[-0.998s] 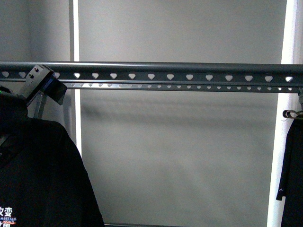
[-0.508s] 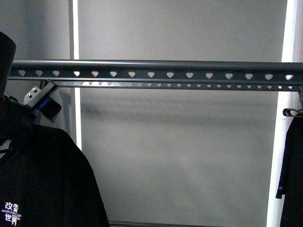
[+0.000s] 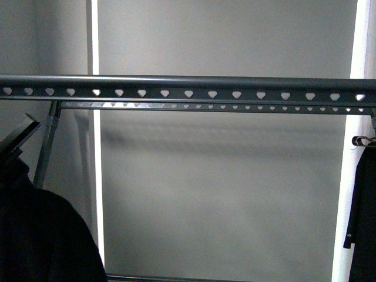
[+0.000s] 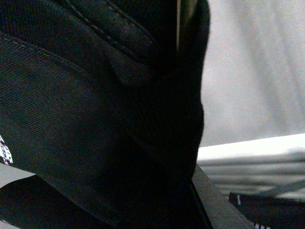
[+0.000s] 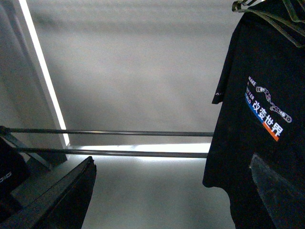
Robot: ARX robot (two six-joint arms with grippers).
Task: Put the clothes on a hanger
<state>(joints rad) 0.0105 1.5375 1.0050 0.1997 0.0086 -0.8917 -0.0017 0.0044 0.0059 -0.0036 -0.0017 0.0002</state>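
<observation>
The black T-shirt (image 3: 41,235) hangs bunched at the lower left of the front view, below the hanger's long grey rail (image 3: 194,88) with its row of heart-shaped holes. In the left wrist view the T-shirt (image 4: 95,109) fills most of the picture, with a scrap of white print at its edge. My left gripper (image 4: 188,191) is shut on the T-shirt, and one grey finger (image 4: 212,202) shows beside the cloth. My right gripper (image 5: 174,191) is open with nothing between its fingers (image 5: 62,195), away from the T-shirt.
Another dark shirt (image 3: 363,217) with a small white sleeve logo hangs from a wire hanger (image 3: 361,141) at the rail's right end; the right wrist view shows that shirt's (image 5: 257,119) chest print. Two lower rack bars (image 5: 119,133) cross behind. A leg (image 3: 47,147) slants at the left.
My left arm has sunk down and leftward with the T-shirt. Its wrist block, near the rail before, is now lower at the front view's left edge, and the shirt's print has dropped out of sight.
</observation>
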